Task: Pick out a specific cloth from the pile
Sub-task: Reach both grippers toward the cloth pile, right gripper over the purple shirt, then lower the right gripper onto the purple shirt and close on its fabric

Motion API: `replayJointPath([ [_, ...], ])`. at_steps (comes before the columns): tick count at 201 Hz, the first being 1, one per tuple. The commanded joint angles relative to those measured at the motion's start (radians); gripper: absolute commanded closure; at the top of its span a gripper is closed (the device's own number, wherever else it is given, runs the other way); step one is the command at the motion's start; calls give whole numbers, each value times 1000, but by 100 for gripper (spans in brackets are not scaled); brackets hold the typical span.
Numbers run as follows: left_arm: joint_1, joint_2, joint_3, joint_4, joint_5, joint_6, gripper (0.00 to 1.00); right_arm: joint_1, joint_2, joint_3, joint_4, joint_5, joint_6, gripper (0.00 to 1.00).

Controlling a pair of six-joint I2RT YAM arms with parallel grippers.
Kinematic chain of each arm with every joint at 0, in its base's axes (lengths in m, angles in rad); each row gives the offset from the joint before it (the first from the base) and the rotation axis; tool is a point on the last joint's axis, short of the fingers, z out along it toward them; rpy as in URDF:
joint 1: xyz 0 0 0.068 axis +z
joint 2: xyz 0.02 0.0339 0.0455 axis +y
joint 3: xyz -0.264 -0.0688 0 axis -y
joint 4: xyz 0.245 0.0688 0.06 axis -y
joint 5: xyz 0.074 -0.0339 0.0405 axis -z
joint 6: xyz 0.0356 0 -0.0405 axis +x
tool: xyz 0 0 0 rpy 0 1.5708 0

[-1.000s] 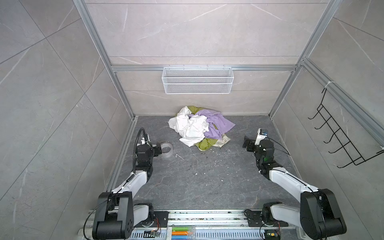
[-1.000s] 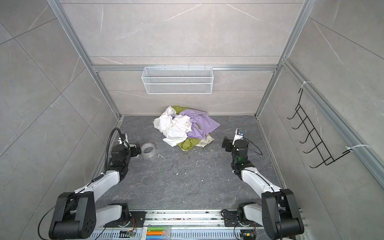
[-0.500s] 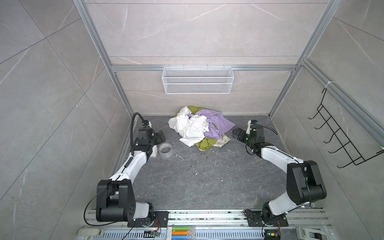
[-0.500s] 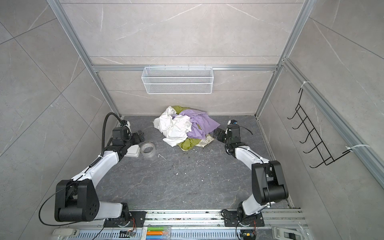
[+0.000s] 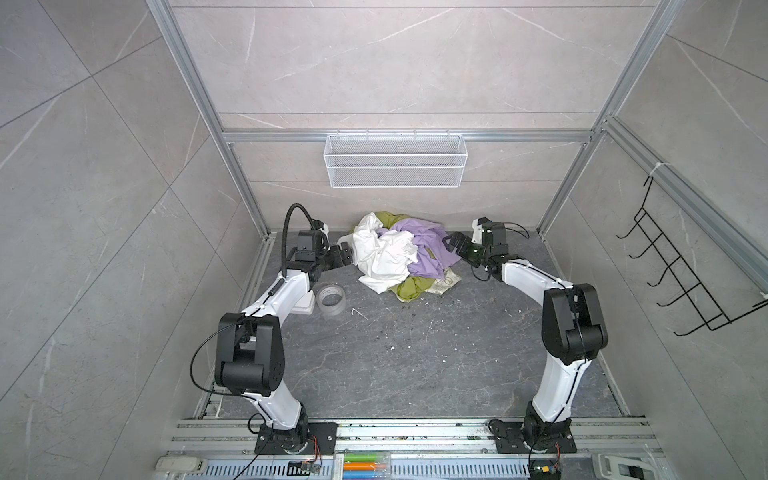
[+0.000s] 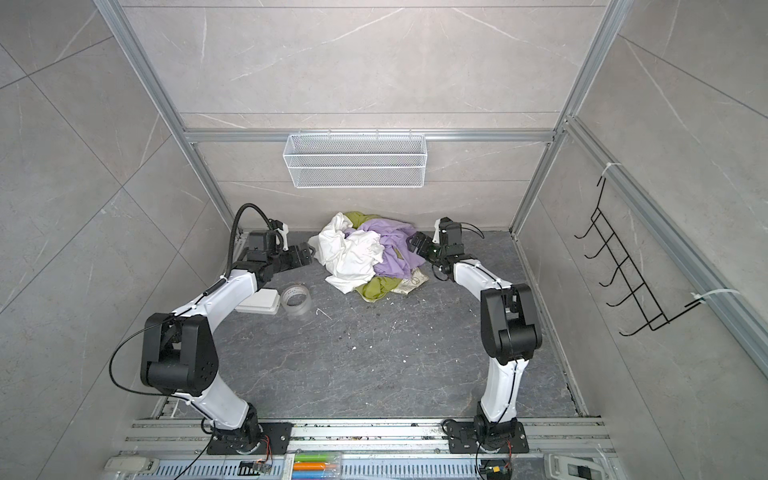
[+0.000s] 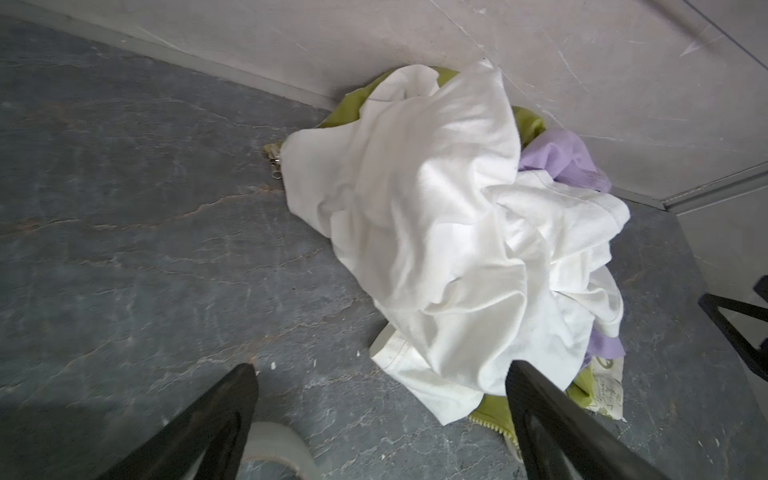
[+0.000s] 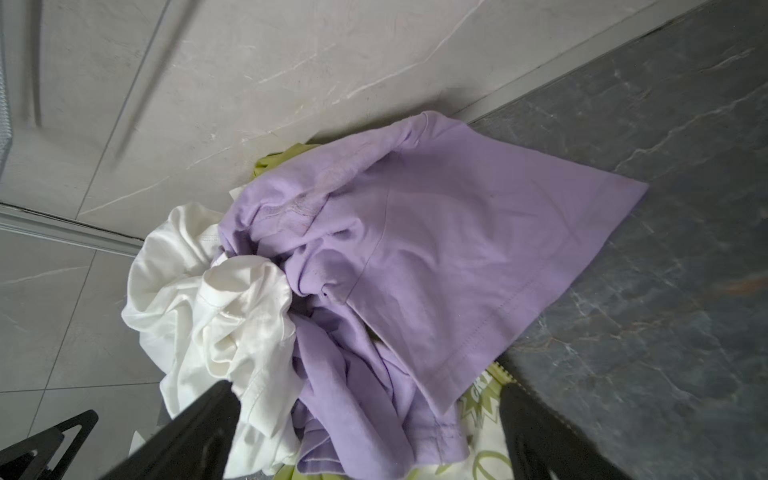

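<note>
Heap of crumpled fabrics: the pile [image 5: 397,266] is lying against the far edge of the dark grey desk [image 5: 395,357], about midway along it, at the foot of the back wall. The cloth [image 5: 428,249], plain lavender, is making up the pile's right side, with one flat flap spreading onto the desk toward the right edge. A white cloth [image 5: 382,257] is bunching over the pile's left side and overlapping the lavender in the middle. An olive-green cloth [image 5: 409,289] is peeking out at the far edge and again at the pile's near side. A pale printed piece [image 5: 446,284] is showing at the pile's near right edge, under the lavender.

Both arms are reaching in from the near edge. The left tool [image 5: 345,255] is hovering just beside the white cloth, its jaws standing wide apart and holding nothing. The right tool [image 5: 452,244] is hovering at the lavender flap, jaws wide as well; in the right wrist view the lavender is lying between the two black fingers [image 8: 195,424], and whether they are touching it cannot be told.

A roll of clear tape [image 5: 331,300] and a small white box [image 5: 305,308] are sitting near the desk's left edge, under the left arm. A white wire basket [image 5: 395,166] is hanging on the back wall.
</note>
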Motion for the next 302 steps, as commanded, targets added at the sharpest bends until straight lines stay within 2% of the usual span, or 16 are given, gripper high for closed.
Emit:
replayJointPath([
  [1,-10,43,69,-23,73,-6,5,6,80,98,-89,-19,12,0],
  [48,-19,125,154,-32,129,-31,9,23,215,295,-189,-23,-7,3],
  [87,-22,158,193,-33,190,-40,9,46,337,476,-266,19,-108,8],
  [134,-22,154,191,-48,204,-36,9,60,485,720,-402,3,-149,23],
  [225,-22,135,176,-64,210,-31,9,71,591,889,-457,17,-150,47],
  [264,-22,129,167,-64,211,-33,9,72,627,937,-468,31,-149,54],
  [302,-23,122,157,-64,211,-36,9,71,651,978,-486,26,-143,67],
])
